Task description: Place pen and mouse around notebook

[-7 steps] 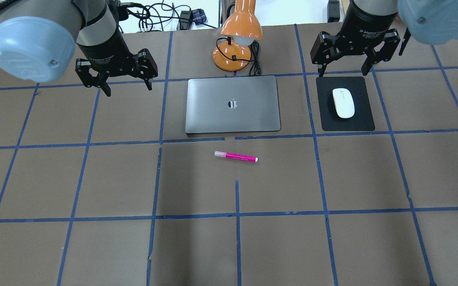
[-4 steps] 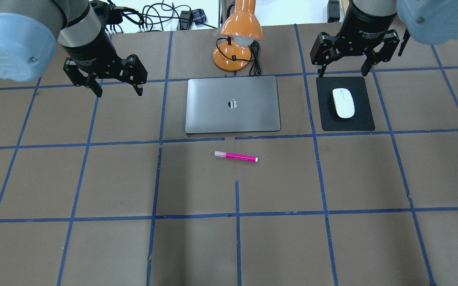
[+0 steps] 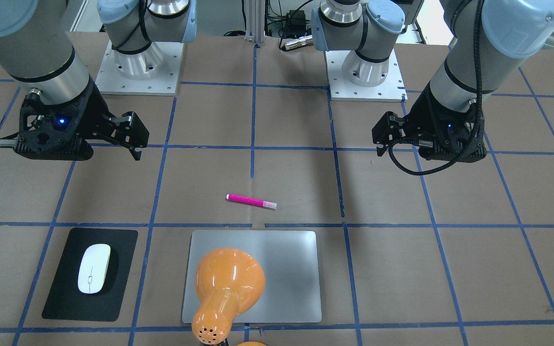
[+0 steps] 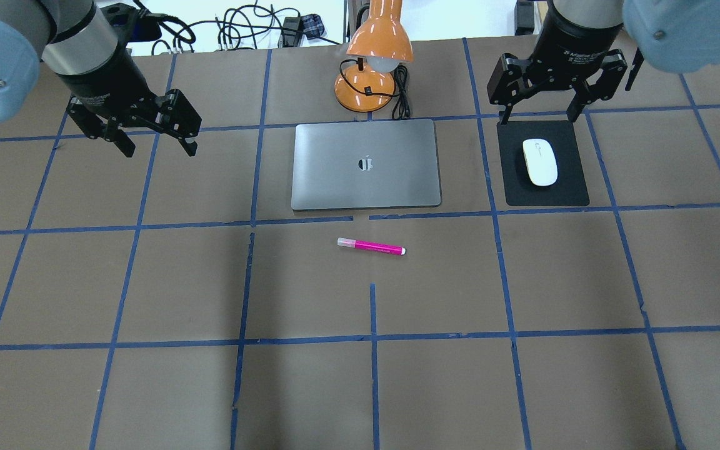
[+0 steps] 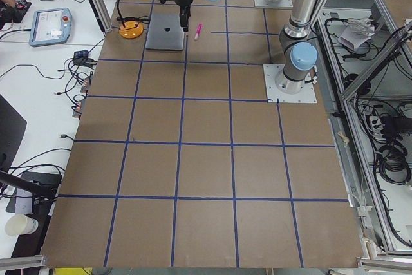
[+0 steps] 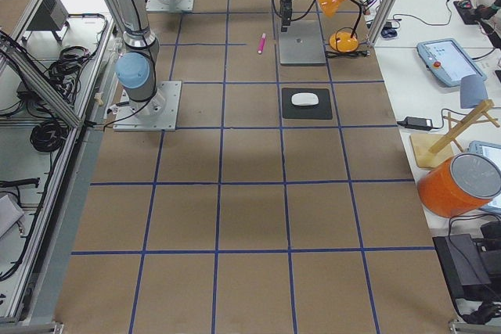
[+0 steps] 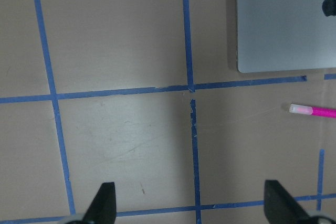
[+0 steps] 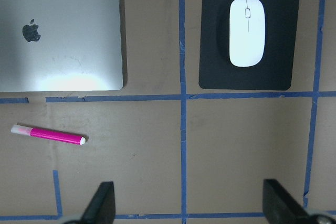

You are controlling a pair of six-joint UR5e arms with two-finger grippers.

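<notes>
Overhead exterior view gives the change most clearly. The left gripper [image 4: 158, 147] is now further toward the table's left side than half a second ago, and further again than one second ago. It goes away from the notebook [image 4: 366, 165] step by step. Its fingers are spread wide and nothing is between them. The left wrist view agrees: both fingertips [image 7: 106, 200] stand far apart at the bottom edge, with only bare table [image 4: 147, 281] under them.

The right gripper [image 4: 540, 112] has not moved in this same second. It hangs high, appearing over the far edge of the black mat [image 4: 516, 187], also spread wide and empty.

The pen [image 4: 370, 246] lies on the table near the notebook's near edge, apart from it and almost parallel to it, with the pale cap toward the robot's left. The mouse [image 4: 540, 162] rests on the mat, which is near the notebook on the robot's right and not touching it. Neither thing has shifted, and the orange lamp [image 4: 377, 44] stands behind the notebook as before.

I judge that the placing is already finished: the pen is on one side of the notebook, the mouse on another. An empty gripper that goes away from both looks like a retreat, not a new reach. If so, almost nothing is left to do.
</notes>
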